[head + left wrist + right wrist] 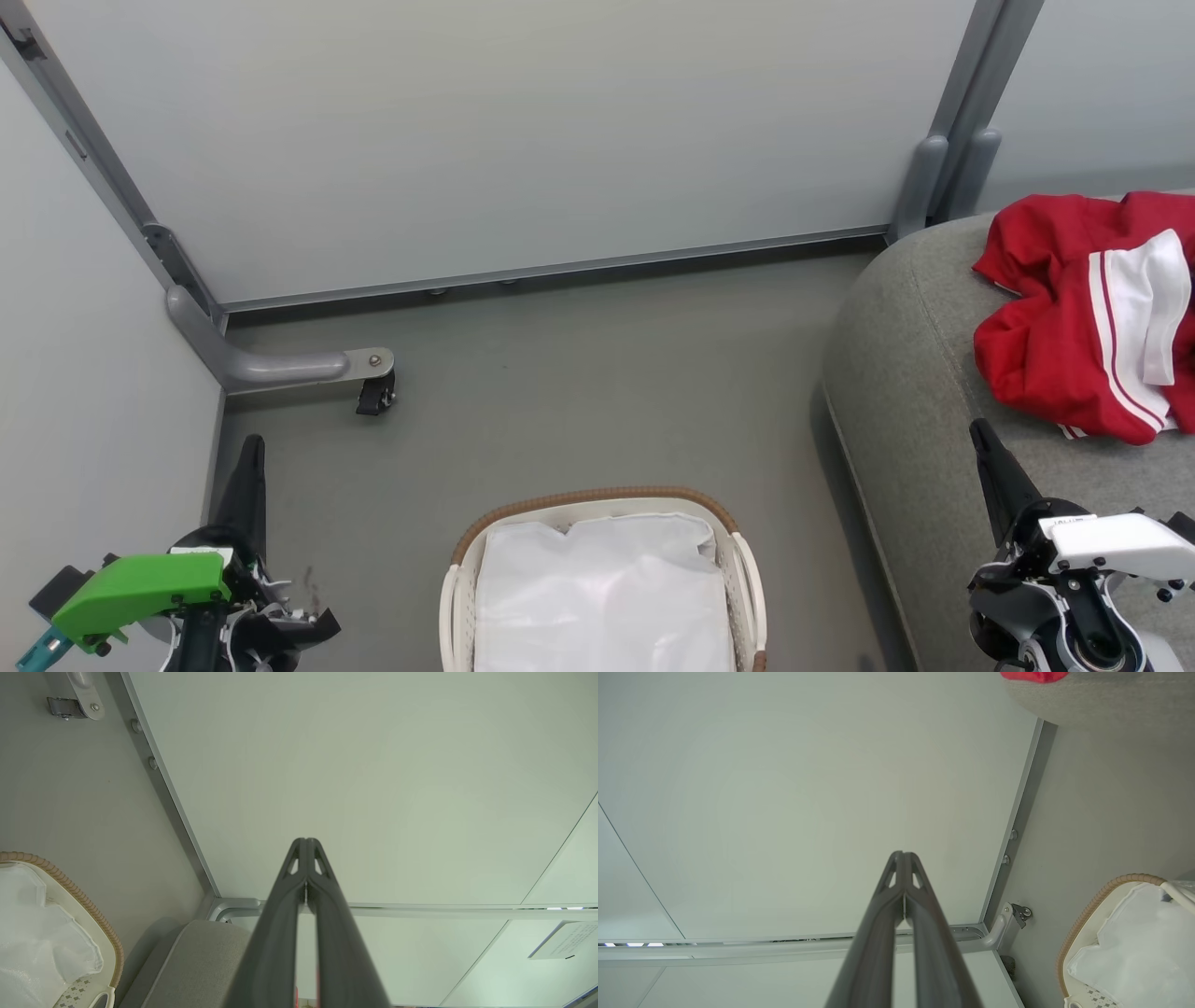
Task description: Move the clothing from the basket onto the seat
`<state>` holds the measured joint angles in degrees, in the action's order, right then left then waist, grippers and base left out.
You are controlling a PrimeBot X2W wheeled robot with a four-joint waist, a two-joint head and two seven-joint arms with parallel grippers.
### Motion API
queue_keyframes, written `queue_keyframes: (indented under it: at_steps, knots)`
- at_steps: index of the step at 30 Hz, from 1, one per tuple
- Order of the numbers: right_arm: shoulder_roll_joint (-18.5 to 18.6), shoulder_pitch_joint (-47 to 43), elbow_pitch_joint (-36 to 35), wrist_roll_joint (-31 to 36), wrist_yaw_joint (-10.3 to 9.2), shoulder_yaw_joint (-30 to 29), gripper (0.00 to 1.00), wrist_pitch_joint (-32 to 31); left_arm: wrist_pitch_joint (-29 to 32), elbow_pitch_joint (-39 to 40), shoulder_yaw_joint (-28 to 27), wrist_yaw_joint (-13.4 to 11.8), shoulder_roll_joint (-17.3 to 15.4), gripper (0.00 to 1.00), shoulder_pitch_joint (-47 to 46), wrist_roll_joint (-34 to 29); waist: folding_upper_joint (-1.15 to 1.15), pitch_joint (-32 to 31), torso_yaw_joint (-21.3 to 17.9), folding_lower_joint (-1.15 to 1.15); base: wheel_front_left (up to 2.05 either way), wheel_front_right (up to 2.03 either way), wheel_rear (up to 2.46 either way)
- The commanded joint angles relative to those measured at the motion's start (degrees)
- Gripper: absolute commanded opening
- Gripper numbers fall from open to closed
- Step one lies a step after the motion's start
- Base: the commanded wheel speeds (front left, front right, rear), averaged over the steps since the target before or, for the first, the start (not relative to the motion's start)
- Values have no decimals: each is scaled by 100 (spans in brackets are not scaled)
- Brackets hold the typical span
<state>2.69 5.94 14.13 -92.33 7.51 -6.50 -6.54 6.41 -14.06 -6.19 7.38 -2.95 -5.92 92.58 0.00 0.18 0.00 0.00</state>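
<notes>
Nearest the camera, the left gripper [306, 845] was clenched, its two fingers pressed tip to tip with nothing between them. The right gripper [903, 856] was in the same condition: clenched and empty. In the head view the left gripper hung over the floor [579, 373] to the left of the basket [597, 497]. The right gripper hung over the near part of the seat [896, 392], close to the clothing [1055, 317] but apart from it.

The basket stood on the floor between the grippers. As far as the views reached, it held its white liner [602, 597] and no red cloth; its near end was cut off by the picture's edge.

The clothing lay in a crumpled red heap on the seat, partly past the picture's right edge. A white panel with thin stripes faced up. Whether the heap held one garment or two could not be told.

Handling, as a judgement: the cloth looked light, limp and unbreakable. It would drape and trail rather than keep its shape. A raised fold or bunched ridge would offer the surest hold. A flat single layer might slip from narrow fingers.

By this layout, the transfer appeared not yet done.
</notes>
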Motion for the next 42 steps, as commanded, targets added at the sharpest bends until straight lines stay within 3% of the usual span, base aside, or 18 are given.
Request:
queue_keyframes:
  at_steps: [1,42]
  knots:
    - [36,49,-24,-17,-4,-15,0,-20,3,8,-24,20,-29,0,-56,10,0,0,0,0,0,0,0]
    - [36,48,-23,-18,-4,-13,0,-19,19,8,-37,21,-12,0,-58,-13,0,0,0,0,0,0,0]
